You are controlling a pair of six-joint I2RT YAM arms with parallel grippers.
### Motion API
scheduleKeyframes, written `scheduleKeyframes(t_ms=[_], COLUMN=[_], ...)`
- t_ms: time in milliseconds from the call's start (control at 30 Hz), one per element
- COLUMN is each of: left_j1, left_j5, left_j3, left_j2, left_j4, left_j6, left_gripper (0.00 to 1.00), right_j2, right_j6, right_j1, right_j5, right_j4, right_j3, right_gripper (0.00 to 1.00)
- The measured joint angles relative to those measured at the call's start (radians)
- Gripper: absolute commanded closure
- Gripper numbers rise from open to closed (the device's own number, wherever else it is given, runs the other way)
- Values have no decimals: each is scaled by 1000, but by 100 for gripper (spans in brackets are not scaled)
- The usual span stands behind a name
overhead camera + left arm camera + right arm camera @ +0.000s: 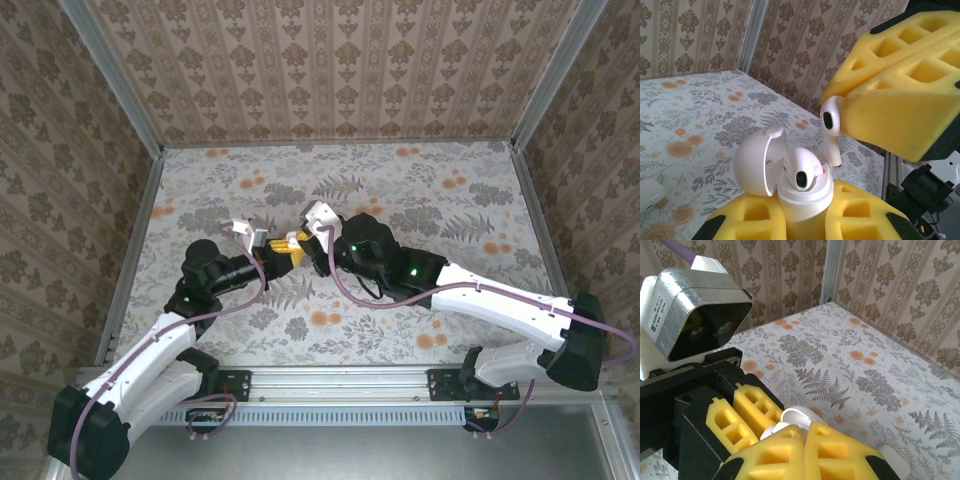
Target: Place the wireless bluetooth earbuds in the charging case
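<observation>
My left gripper (807, 206) is shut on the white charging case (805, 200), holding it upright between yellow foam fingers with the lid (757, 160) swung open to the left. One white earbud (802, 171) sits in the case, head up. My right gripper (840, 102) reaches in from the upper right, shut on the second earbud (832, 122). Its stem hangs down just above and right of the case opening. From above, the left gripper (278, 252) and right gripper (303, 238) meet at mid table. In the right wrist view the open lid shows just beyond the right gripper's fingertips.
Another white rounded case (647, 196) lies on the floral tabletop (700, 110) to the left, and one white case (894, 456) lies beside my right fingers. Patterned walls with metal corner posts (832, 270) enclose the table.
</observation>
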Motion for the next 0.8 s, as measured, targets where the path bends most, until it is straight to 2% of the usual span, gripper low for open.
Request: scheduleKeyframes(t_ms=[333, 800], left_j1=[-2, -8], left_j5=[-3, -2], left_j3=[0, 12], left_j2=[4, 13], left_j4=[0, -3], left_j6=[0, 0], left_gripper=[100, 100], right_j2=[0, 40], right_j6=[-2, 9], right_j1=[0, -1], right_j5=[53, 52], right_j4=[-12, -3], right_j3=[10, 16], right_gripper=[95, 96])
